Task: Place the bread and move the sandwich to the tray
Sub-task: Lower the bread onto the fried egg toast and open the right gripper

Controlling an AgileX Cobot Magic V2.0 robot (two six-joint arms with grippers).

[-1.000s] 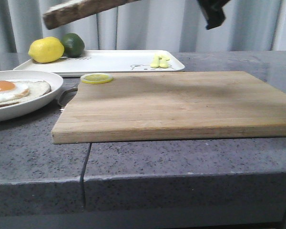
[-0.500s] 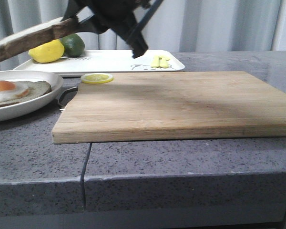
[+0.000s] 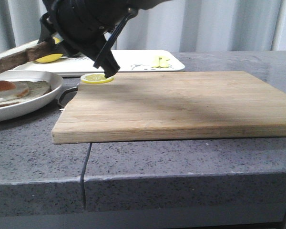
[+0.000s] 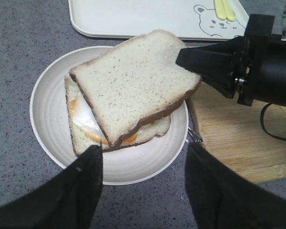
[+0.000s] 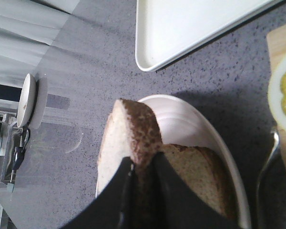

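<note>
Since a second ago, the right gripper (image 4: pixel 193 59) has come down with the bread (image 4: pixel 133 81), from up high to just over the plate (image 4: pixel 47 90). Its fingers pinch the bread's edge. The slice hangs over the egg (image 4: pixel 83 117) and bottom slice (the sandwich is not made yet). Next: lower it flat, then let go. The left gripper (image 4: pixel 145 176) hangs spread and empty. The tray (image 4: pixel 133 16) waits behind.

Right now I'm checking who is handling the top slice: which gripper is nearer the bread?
Right. The right gripper has its fingers shut on the edge of the bread, above the egg. The left gripper hangs open above the plate, touching nothing.
</note>
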